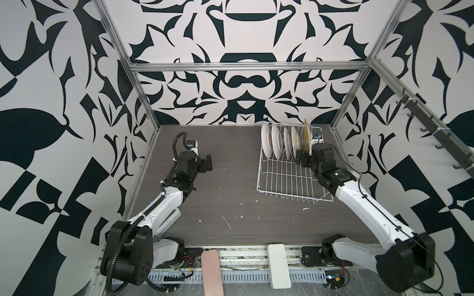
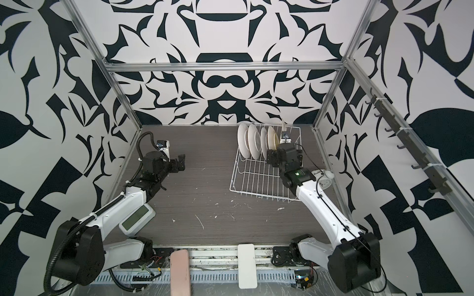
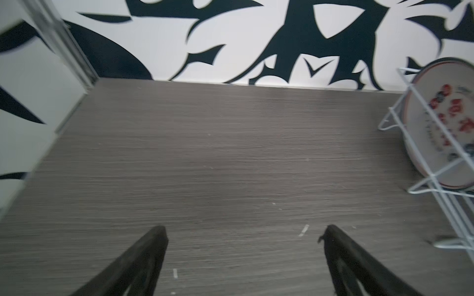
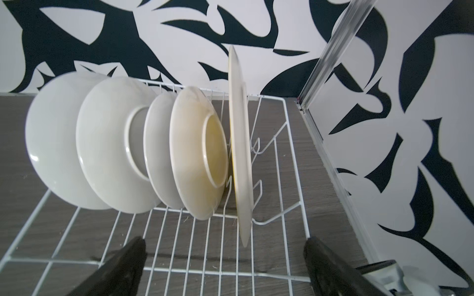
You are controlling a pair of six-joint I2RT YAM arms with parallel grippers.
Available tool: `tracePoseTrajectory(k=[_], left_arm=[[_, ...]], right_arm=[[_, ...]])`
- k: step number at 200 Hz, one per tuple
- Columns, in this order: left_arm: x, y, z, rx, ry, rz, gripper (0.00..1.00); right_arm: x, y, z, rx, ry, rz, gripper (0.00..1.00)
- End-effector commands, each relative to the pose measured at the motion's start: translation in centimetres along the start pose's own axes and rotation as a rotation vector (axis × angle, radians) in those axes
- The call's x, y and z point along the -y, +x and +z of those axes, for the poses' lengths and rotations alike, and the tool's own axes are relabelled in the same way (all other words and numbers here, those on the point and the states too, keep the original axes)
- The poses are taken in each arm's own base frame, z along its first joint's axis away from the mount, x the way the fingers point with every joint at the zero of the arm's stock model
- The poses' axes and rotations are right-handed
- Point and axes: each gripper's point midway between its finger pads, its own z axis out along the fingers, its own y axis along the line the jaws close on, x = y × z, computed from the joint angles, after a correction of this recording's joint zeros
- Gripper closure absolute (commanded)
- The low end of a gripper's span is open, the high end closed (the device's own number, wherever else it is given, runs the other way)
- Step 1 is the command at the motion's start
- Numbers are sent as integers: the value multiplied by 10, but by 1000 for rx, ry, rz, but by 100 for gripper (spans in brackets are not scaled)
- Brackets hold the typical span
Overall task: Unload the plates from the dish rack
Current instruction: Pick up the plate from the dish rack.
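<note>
Plates (image 1: pixel 279 143) stand on edge, all five, in the far end of the dish rack (image 1: pixel 279 179), which sits at the far right of the table (image 1: pixel 230 200). None is out yet, so the unloading is at its first pick. The right gripper (image 4: pixel 224 242) hangs at the near edge of the plate row with its jaws spread wide and nothing in them. It is aimed at the large yellow plate (image 4: pixel 238 143), the rightmost of the row. In the right wrist view that plate's near rim reaches about level with the fingertips and lies between them, touching neither as far as I can tell. The left gripper (image 3: pixel 245 228) is likewise spread wide and empty, over bare table at the left, well apart from the rack. Next move, I judge: ease forward so the rim sits deeper, close on it, then lift straight up clear of the tines without knocking the row beside it.
</note>
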Motion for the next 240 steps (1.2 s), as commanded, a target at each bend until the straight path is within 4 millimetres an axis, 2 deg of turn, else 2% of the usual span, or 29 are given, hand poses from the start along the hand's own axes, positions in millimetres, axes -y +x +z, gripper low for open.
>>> tracePoseTrajectory(k=[1, 42, 45, 57, 81, 109, 122, 154, 157, 169, 217, 240], left_arm=[[37, 17, 0, -59, 137, -98, 1], [66, 18, -1, -81, 223, -171, 1], [66, 27, 4, -109, 221, -169, 1], [70, 28, 6, -122, 238, -166, 1], [73, 24, 5, -124, 247, -152, 1], [76, 20, 2, -133, 262, -124, 1], [76, 19, -1, -145, 262, -89, 1], [76, 21, -5, -172, 259, -55, 1], [77, 12, -12, -144, 266, -55, 1], [75, 8, -15, -127, 262, -57, 1], [73, 8, -17, -121, 252, -72, 1], [74, 6, -17, -121, 253, -84, 1]], right_arm=[[8, -8, -3, -52, 101, -25, 0], [4, -18, 12, -122, 152, -86, 0], [3, -20, 14, -125, 157, -89, 0], [4, -25, 20, -138, 182, -101, 0], [1, -30, 31, -163, 203, -122, 3], [0, -28, 46, -199, 220, -130, 18], [2, -25, 53, -213, 231, -126, 22], [11, -21, 66, -240, 286, -140, 26], [11, -21, 67, -241, 295, -143, 26], [16, -20, 69, -242, 327, -156, 27], [20, -17, 81, -253, 350, -174, 33], [22, -18, 85, -246, 366, -176, 39]])
